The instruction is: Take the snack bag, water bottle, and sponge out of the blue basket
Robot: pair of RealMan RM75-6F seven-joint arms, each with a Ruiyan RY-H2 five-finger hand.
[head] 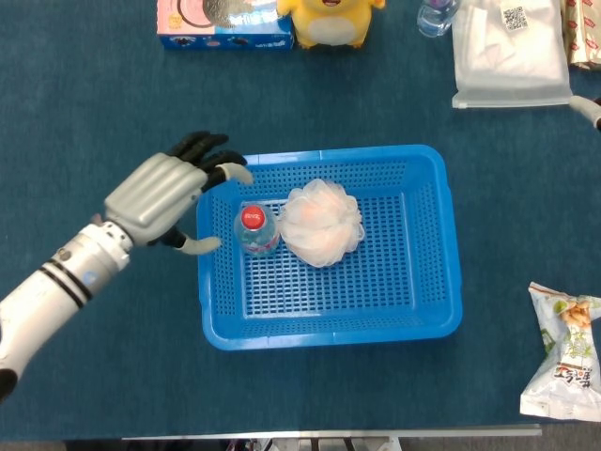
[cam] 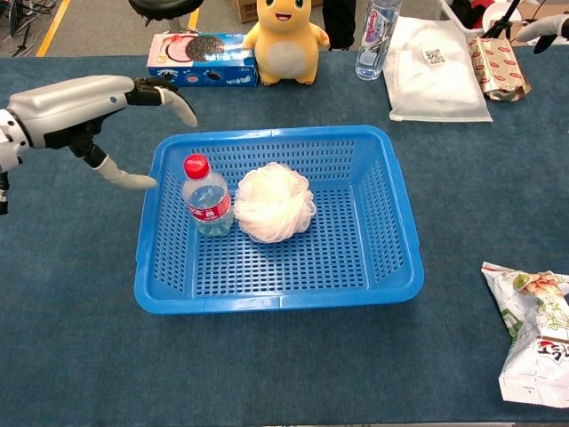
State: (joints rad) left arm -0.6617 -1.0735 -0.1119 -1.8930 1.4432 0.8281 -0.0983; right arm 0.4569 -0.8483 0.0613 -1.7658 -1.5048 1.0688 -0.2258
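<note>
Snack bag point(cam: 532, 334) lies nearest, on the cloth well right of the basket point(cam: 391, 200), so that part of the task looks done; inside the basket the bottle point(cam: 206, 199) stands upright at the left, just beside the sponge point(cam: 273, 202), a pale mesh puff, and the two seem to touch; both remain to be lifted out, so roughly a third of the job is finished. Left hand point(head: 171, 195) hovers at the basket's left rim with its fingers spread and nothing in them, thumb low beside the wall, near the bottle but not on it; the bottle looks the likely next pick. Farther back sit a cookie box point(cam: 203, 47), a yellow plush point(cam: 282, 32), a second bottle point(cam: 373, 34) and white packets point(cam: 436, 67); the right hand point(cam: 544, 28) shows only a sliver at the far right edge, and I cannot tell how it is set.
</note>
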